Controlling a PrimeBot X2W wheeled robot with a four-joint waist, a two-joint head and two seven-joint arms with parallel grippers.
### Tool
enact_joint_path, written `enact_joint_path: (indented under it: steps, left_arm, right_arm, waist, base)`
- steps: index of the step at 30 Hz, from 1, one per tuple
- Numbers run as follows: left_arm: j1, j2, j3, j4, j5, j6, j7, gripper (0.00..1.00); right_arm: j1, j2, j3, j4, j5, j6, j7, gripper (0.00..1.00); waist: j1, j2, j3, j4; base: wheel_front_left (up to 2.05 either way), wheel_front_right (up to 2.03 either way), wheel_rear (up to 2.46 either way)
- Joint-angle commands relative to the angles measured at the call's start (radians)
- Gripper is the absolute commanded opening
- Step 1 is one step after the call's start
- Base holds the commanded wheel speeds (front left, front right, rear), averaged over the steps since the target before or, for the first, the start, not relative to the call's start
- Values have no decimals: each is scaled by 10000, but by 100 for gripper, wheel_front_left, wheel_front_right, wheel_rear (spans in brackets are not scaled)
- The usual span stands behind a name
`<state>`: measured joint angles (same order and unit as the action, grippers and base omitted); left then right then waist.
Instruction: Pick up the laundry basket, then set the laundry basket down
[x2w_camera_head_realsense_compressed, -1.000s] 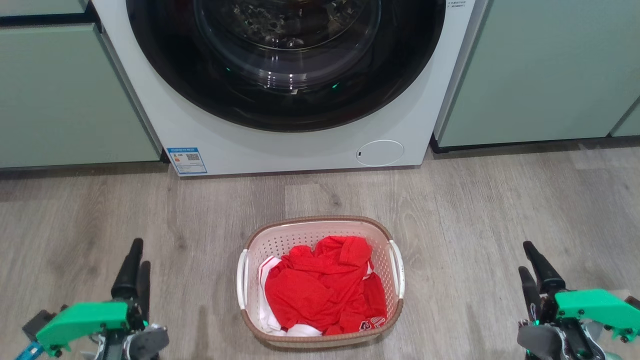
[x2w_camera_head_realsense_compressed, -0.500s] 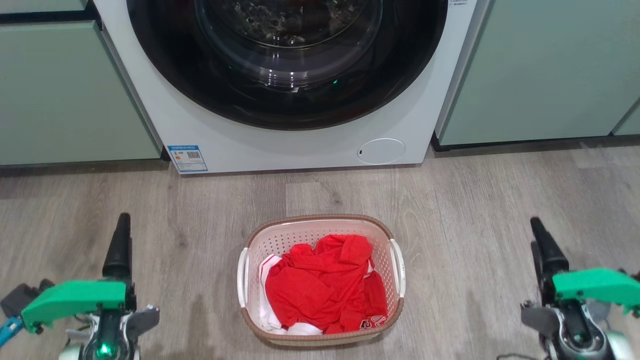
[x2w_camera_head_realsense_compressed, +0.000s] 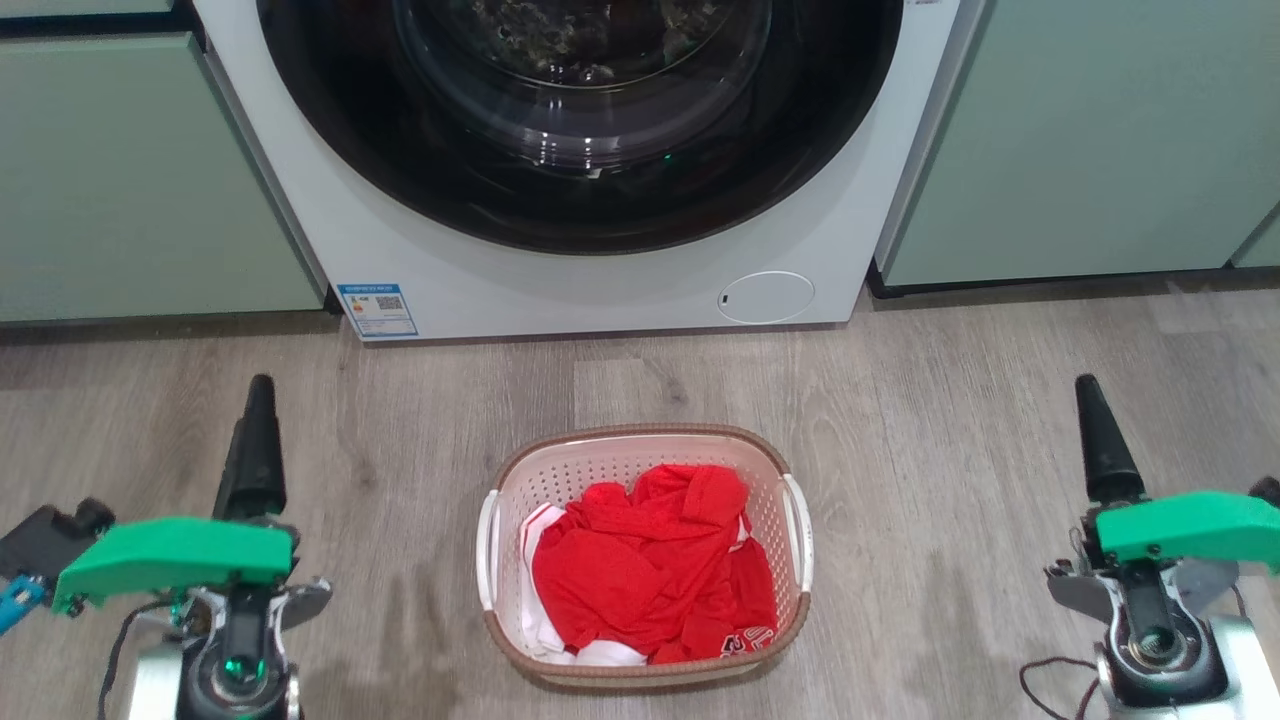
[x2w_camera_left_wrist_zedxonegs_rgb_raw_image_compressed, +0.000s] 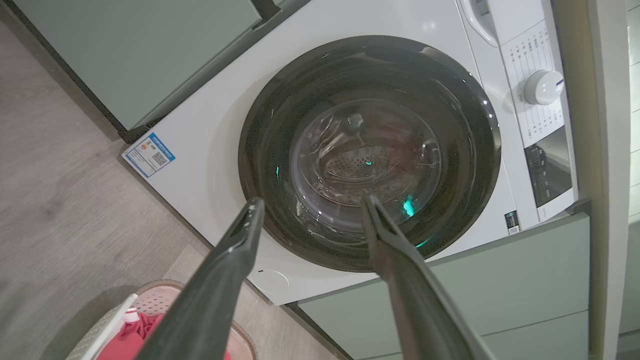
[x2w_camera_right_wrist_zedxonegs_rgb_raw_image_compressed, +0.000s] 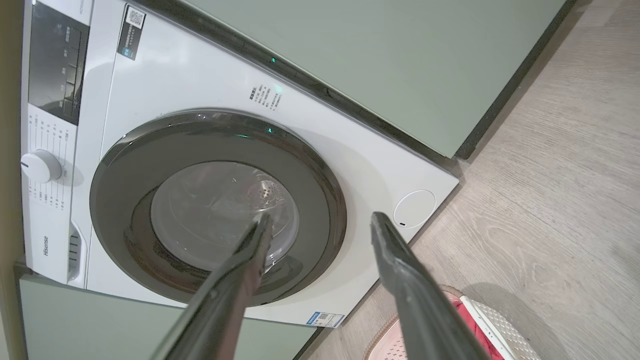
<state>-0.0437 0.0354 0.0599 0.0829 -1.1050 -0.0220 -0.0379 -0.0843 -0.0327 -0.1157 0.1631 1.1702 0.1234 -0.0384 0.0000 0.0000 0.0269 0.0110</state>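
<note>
The laundry basket (x2w_camera_head_realsense_compressed: 600, 475) sits on the floor (x2w_camera_head_realsense_compressed: 950, 420) before the washing machine (x2w_camera_head_realsense_compressed: 600, 290), between the left hand (x2w_camera_head_realsense_compressed: 260, 395) and right hand (x2w_camera_head_realsense_compressed: 1088, 395), both spread wide and empty. Stiff plastic holding soft red clothes (x2w_camera_head_realsense_compressed: 640, 570), it looks light; its white side handles (x2w_camera_head_realsense_compressed: 487, 550) suit the grip.

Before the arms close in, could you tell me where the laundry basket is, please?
Head view, bottom centre: the laundry basket sits on the floor before the washing machine, between the left gripper and right gripper, touching neither.
</note>
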Motion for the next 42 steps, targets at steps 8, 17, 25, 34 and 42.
enact_joint_path:
  steps: [8,17,25,34,42]
  left_arm:
    - [-768,104,-331,-1081,1846,334,-328,100]
    - [-935,182,-993,-1611,3977,772,-591,100]
    - [-1121,910,-2309,-1799,5715,1901,-826,100]
    - [-1472,1924,-4124,-1595,6990,3205,-1091,100]
    - [-1839,2453,-5355,-1007,7588,3802,-1295,100]
  right_arm:
    - [-688,-112,504,-718,-1332,36,-327,100]
    - [-810,-121,825,-1083,-3054,41,-590,100]
    - [-899,-129,1364,-1204,-4731,46,-824,100]
    - [-977,-137,2014,-1078,-6303,51,-1088,100]
    - [-1037,-144,2380,-872,-7302,55,-1292,100]
  waist:
    - [0,0,65,69]
    - [0,0,126,134]
    - [0,0,110,120]
    - [0,0,66,95]
    - [0,0,12,90]
  base:
    - [0,0,0]
    - [0,0,0]
    - [0,0,0]
    - [0,0,0]
    - [0,0,0]
